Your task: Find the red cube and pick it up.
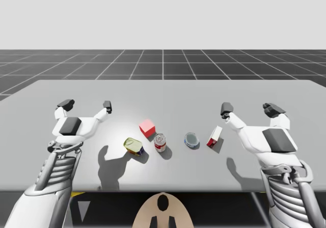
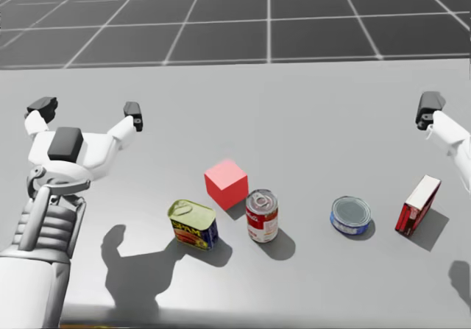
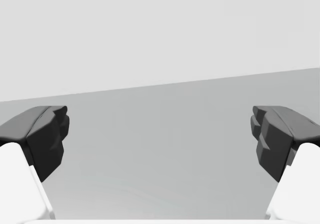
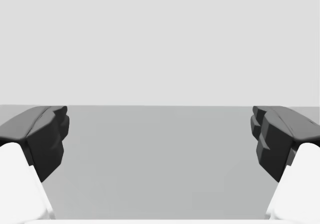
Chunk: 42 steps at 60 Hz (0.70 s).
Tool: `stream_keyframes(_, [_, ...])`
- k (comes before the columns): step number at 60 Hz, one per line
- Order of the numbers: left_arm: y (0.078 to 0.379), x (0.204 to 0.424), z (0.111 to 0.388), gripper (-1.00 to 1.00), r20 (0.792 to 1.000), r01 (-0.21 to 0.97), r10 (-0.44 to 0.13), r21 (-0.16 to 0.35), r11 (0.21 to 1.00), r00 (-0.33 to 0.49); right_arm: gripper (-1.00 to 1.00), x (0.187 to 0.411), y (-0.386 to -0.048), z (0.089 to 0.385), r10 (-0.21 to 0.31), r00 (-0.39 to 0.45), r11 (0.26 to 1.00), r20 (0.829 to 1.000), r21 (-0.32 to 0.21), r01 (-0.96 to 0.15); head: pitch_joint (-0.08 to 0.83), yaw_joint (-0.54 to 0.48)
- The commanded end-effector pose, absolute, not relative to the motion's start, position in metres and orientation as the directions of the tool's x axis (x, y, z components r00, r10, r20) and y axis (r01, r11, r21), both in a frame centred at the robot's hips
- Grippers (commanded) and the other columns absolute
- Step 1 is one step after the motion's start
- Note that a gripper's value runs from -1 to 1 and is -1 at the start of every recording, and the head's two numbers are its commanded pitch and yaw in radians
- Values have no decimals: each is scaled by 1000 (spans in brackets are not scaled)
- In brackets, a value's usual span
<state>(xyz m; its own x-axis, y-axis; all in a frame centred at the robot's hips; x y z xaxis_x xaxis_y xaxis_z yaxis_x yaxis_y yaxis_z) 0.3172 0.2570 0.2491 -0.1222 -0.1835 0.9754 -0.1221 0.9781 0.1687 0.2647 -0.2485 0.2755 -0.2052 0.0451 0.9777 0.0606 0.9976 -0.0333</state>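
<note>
Hovering both arms over the pale grey table [image 1: 168, 93], I judge this to be the very start of the job: the cube is in sight and the reach has not begun. The small red cube [image 2: 226, 182] sits flat near the middle of the table. It is just behind the gap between a squat yellow-topped tin with blue sides [image 2: 193, 224] and an upright red-and-white cylindrical can [image 2: 262, 216]. It is very close to the can; I cannot tell whether they touch. Off to my right, well apart from the cube, lie a flat round blue tin [image 2: 349, 216] and a red-and-white box [image 2: 418, 205] standing on its edge.

My left gripper [image 1: 86, 105] hangs out to the left of the cube, its fingers spread wide with nothing between them and bare table ahead in the left wrist view. My right gripper [image 1: 250, 109] is equally wide and empty, out beyond the box.

The left arm looks the nearer and has the clearer path. The next move, as I read it, calls for swinging that gripper in over the cube. It should then drop with the fingers either side of two opposite faces, keeping clear of the can and the tin crowding its near side.
</note>
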Motion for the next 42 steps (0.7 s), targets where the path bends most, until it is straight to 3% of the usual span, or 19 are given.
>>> stream_keyframes(1, [256,317,249,-1000,975,-120,-186,171,978,-120,-1000,265,-248,274,46,-198,998,979,-36,55,594,112])
stream_keyframes(23, [252,314,252,-1000,981,-78,-173,167,983,-87,-1000,265,-246,273,49,-190,998,981,-41,46,627,120])
stream_keyframes(28, [250,309,257,-1000,990,-7,-144,144,990,-12,-1000,264,-245,273,47,-188,998,981,-39,47,618,121])
stream_keyframes(34, [244,305,259,-1000,979,166,-153,131,977,131,-1000,264,-244,273,38,-183,999,982,-32,34,609,134])
stream_keyframes(42, [236,303,269,-1000,966,311,-182,119,943,183,-1000,264,-245,273,33,-182,999,983,-28,28,608,134])
